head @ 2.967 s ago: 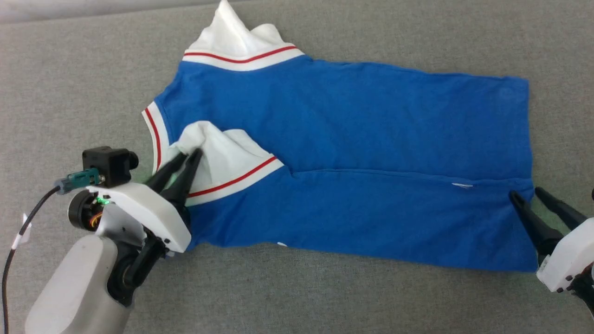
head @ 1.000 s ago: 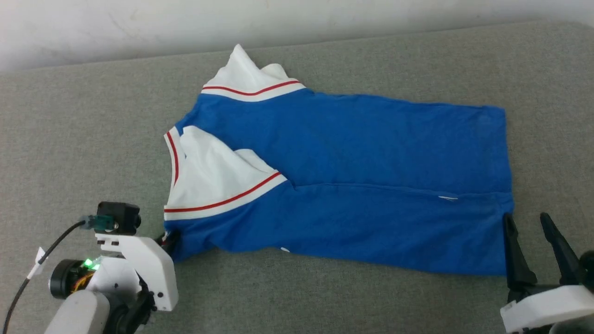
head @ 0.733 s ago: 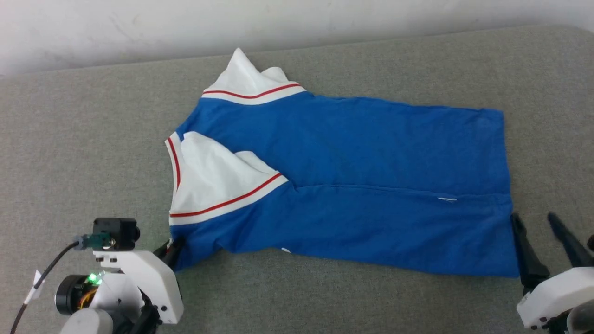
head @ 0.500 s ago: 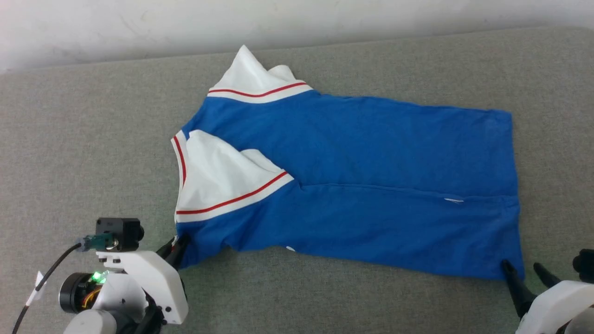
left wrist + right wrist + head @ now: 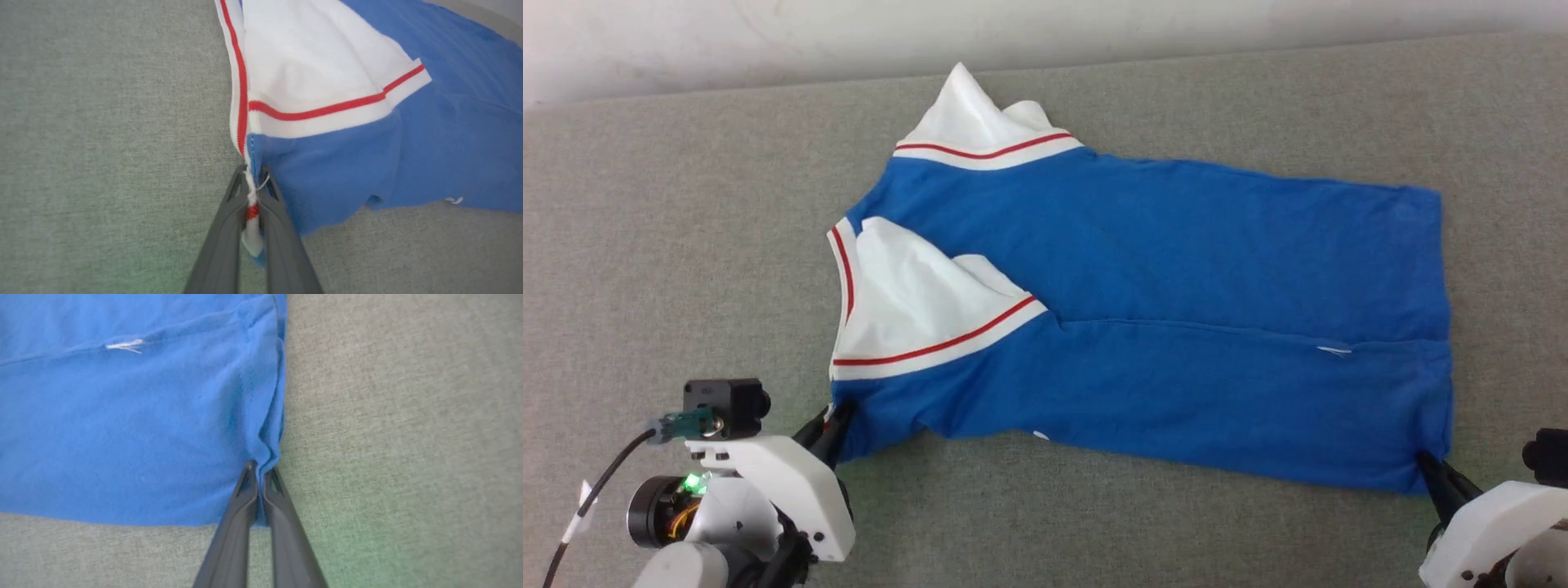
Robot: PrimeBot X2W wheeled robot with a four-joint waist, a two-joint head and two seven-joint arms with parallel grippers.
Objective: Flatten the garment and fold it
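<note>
Lying flat on the grey mat [image 5: 686,245], the garment [image 5: 1176,269] is spanning between your grippers: your left gripper [image 5: 833,425] is pinching its striped-trim corner, your right gripper [image 5: 1431,469] is clamping the near hem corner, both reaching in from the near edge.

Legible text: none in any view.
Surface of garment [image 5: 1176,261]: plain blue side up, no letters or numbers to read.
Small white flecks [image 5: 1335,351]: on the blue cloth, right of centre; too small to read.
Cable tag [image 5: 578,498]: white, lower left of the head view; nothing legible.
</note>
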